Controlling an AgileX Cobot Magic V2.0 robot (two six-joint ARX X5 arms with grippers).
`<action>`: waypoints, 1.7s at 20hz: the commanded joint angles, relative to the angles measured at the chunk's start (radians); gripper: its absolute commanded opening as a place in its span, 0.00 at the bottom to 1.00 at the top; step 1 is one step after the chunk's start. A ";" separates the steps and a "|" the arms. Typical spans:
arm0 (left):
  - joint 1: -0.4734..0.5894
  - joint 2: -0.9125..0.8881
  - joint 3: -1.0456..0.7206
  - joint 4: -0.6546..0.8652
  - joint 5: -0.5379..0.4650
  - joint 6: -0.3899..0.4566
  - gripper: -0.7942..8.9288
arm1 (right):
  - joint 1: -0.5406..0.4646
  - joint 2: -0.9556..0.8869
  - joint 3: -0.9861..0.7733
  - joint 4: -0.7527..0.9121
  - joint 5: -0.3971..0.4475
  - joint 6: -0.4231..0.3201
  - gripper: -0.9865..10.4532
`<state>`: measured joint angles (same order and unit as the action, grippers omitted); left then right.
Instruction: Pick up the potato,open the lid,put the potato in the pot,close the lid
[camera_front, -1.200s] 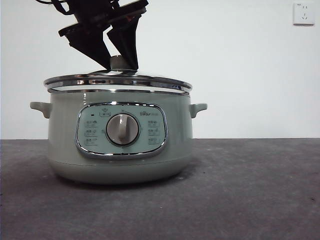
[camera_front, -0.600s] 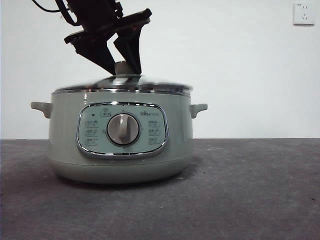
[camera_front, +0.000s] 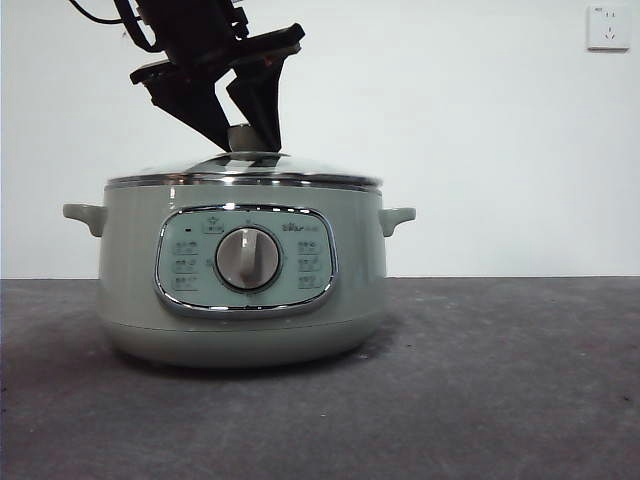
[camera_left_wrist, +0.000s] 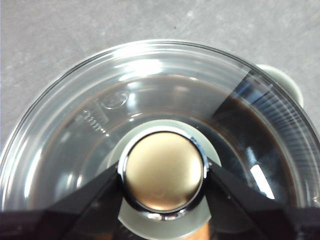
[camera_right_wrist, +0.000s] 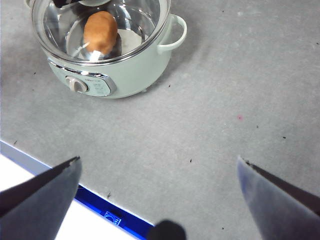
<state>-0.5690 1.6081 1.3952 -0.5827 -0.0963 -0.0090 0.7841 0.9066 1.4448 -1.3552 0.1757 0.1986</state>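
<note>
- Sage-green pot (camera_front: 243, 270) is standing left of centre on the grey table (camera_front: 500, 380), with the glass lid (camera_front: 243, 170) now sitting level on its rim all round. A second ago the lid was hanging clear of the rim with a gap showing under its steel edge; half a second ago it was blurred and coming down. That gap is now gone, so the close-the-lid step is looking essentially done.
- Left tool (camera_front: 245, 125) is coming in from the upper left and is clenched on the lid's pale knob (camera_front: 241, 137); its jaws are pressing both sides of the knob. Judgement: only letting go and retreating is remaining.
- Front view is giving nothing of the pot's inside: the potato is not visible there, hidden behind the pot wall.
- Left wrist view is showing the knob's brassy cap (camera_left_wrist: 163, 171) pinched between the two dark jaws, plus a sliver of orange below it that may be the potato; too little to be sure.
- Right wrist view is settling it: the potato (camera_right_wrist: 100, 31) is lying inside the pot (camera_right_wrist: 125, 70), seen through the glass.
- Right tool (camera_right_wrist: 159, 187) is waiting well apart from the pot, jaws spread wide, holding nothing.
</note>
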 joint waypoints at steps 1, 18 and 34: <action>0.003 0.051 -0.032 -0.048 -0.048 0.100 0.07 | 0.001 -0.002 -0.010 -0.023 0.001 0.011 0.72; 0.003 -0.063 0.002 -0.058 0.018 0.087 0.81 | 0.001 -0.001 -0.010 -0.023 0.000 0.019 0.72; 0.000 -0.452 0.016 -0.522 0.261 0.054 0.81 | 0.001 0.088 -0.010 -0.023 0.000 -0.001 0.72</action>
<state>-0.5686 1.1549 1.4105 -1.1069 0.1608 0.0517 0.7841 0.9955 1.4448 -1.3552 0.1757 0.2020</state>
